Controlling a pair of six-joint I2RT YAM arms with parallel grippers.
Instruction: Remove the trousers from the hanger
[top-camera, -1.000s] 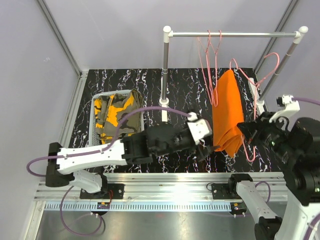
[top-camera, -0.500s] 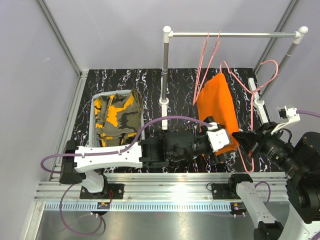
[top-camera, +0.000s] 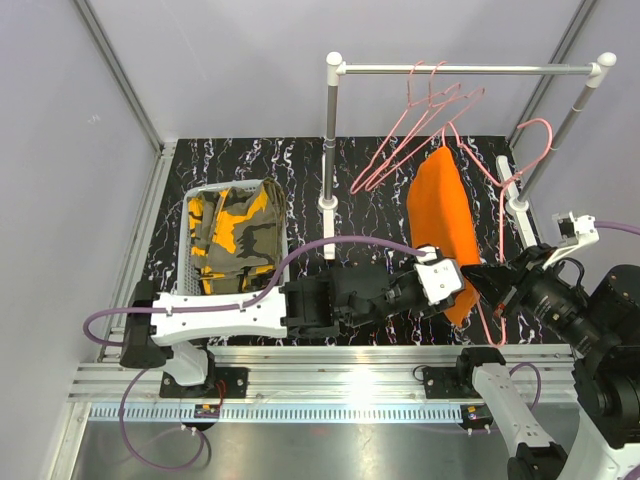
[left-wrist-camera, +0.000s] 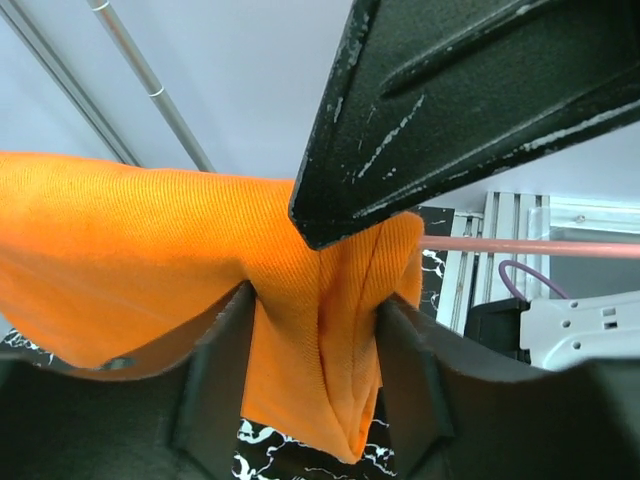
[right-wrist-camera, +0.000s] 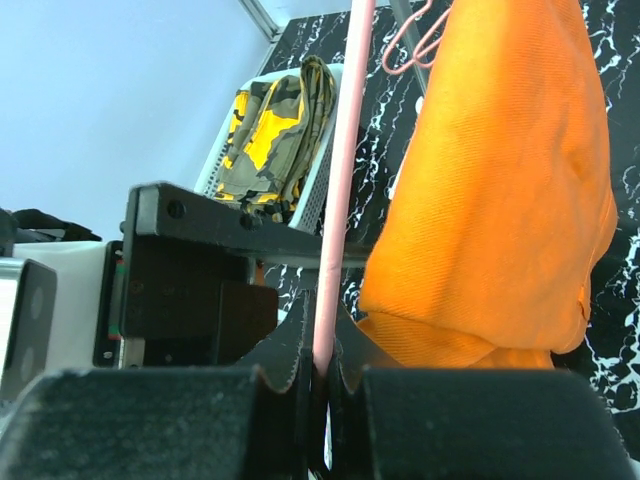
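Orange trousers (top-camera: 440, 215) hang folded over a pink hanger (top-camera: 501, 240) below the rail. My left gripper (top-camera: 463, 286) reaches their lower edge from the left. In the left wrist view, a bunched fold of the orange trousers (left-wrist-camera: 150, 230) fills the gap between the fingers of that gripper (left-wrist-camera: 315, 330), which is closing on it. My right gripper (top-camera: 492, 282) is just right of it. In the right wrist view this gripper (right-wrist-camera: 322, 365) is shut on the hanger's (right-wrist-camera: 345, 150) thin wire, with the orange trousers (right-wrist-camera: 500, 180) hanging beside it. Camouflage trousers (top-camera: 232, 230) lie in a basket.
A white basket (top-camera: 190, 195) stands at the left of the black marbled table. The clothes rack has a top rail (top-camera: 500, 69) and a post (top-camera: 328, 140) at each end. Empty pink hangers (top-camera: 420, 130) dangle, tilted, from the rail. Grey walls close in the sides.
My left gripper moved right to the orange trousers and began closing on their lower fold. The trousers and their hanger shifted, and the empty hangers swung out to the left.
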